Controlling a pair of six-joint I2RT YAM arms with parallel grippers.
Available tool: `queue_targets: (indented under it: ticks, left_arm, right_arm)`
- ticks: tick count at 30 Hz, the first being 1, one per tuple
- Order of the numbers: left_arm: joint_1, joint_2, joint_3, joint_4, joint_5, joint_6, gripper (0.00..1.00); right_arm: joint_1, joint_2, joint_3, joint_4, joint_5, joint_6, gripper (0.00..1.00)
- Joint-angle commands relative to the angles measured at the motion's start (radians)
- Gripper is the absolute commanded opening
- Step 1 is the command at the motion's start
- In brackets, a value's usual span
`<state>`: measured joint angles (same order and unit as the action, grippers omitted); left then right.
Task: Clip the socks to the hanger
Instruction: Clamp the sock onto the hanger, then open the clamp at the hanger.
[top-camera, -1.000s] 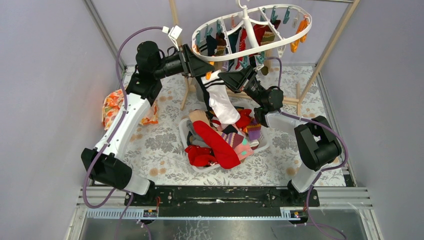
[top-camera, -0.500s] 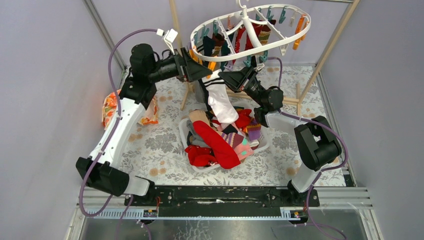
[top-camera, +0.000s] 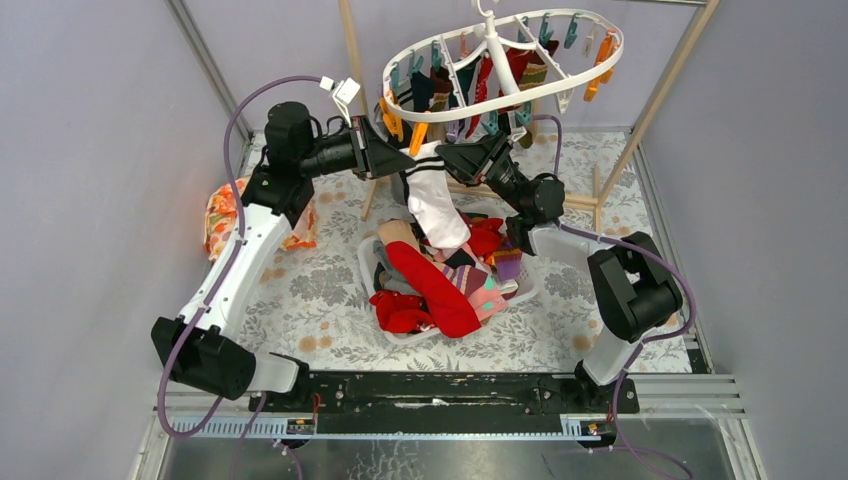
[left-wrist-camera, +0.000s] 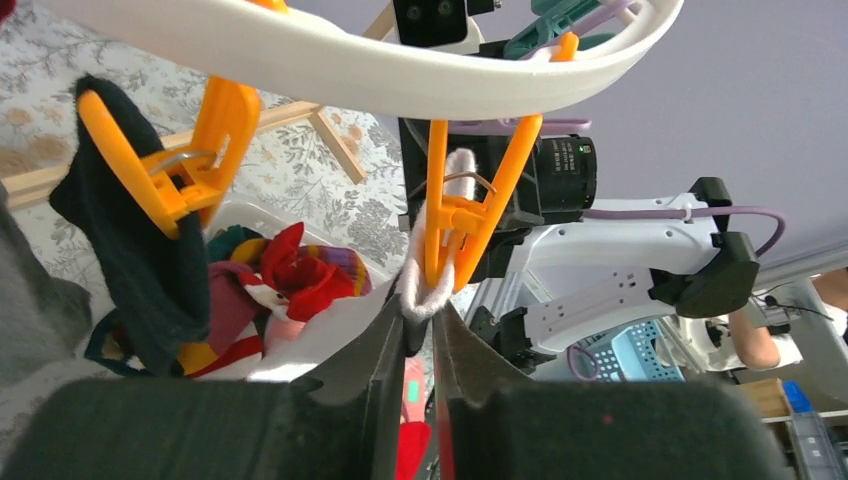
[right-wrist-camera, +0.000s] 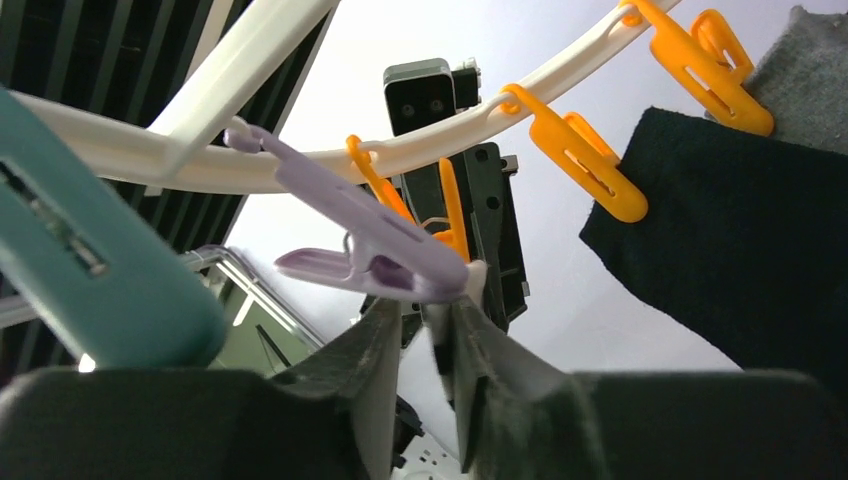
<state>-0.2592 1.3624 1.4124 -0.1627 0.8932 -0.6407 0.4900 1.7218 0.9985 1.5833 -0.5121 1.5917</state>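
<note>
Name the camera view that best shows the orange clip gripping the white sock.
Left wrist: the orange clip hangs from the hanger at centre frame, close and sharp, biting the edge of the white sock. The top view shows it tiny; the right wrist view shows it partly hidden behind a purple clip.

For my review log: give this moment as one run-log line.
phase: clipping | left claw: shut on white sock | right claw: opening on white sock | orange clip: at cuff
</note>
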Motion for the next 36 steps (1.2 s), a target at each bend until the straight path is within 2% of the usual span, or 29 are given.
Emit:
queue_targets:
  ticks: [1,4,6,8,11,15,19,28,36]
  left_arm:
    - [0.003,-0.005,0.009,0.051,0.001,0.027,0.16]
    - [0.005,-0.013,0.023,0.016,0.003,0.067,0.1]
    - [0.005,-0.018,0.036,-0.012,0.007,0.091,0.1]
    - [0.005,-0.02,0.052,-0.038,0.007,0.116,0.1]
    - [0.005,-0.02,0.082,-0.072,-0.002,0.146,0.1]
    - [0.006,-0.026,0.102,-0.106,-0.015,0.175,0.09]
    - [0.006,-0.034,0.122,-0.155,-0.061,0.217,0.09]
    - [0.006,-0.043,0.144,-0.214,-0.128,0.281,0.09]
    - [0.008,-0.042,0.155,-0.23,-0.166,0.297,0.08]
  right_arm:
    - [0.004,-0.032,0.003,0.127,0.019,-0.025,0.39]
    - [-0.026,-0.047,-0.045,0.124,0.017,-0.046,0.6]
    - [-0.052,-0.057,-0.068,0.114,-0.003,-0.07,0.69]
    - [-0.069,-0.073,-0.077,0.079,-0.029,-0.116,0.75]
    - [-0.076,-0.103,-0.078,0.015,-0.047,-0.222,0.78]
    - [-0.076,-0.093,-0.037,0.03,-0.057,-0.271,0.79]
    - [-0.076,-0.02,0.041,0.132,-0.07,-0.18,0.77]
    - [-0.073,-0.02,0.113,0.133,-0.097,-0.179,0.74]
    - [-0.073,-0.009,0.128,0.133,-0.11,-0.16,0.45]
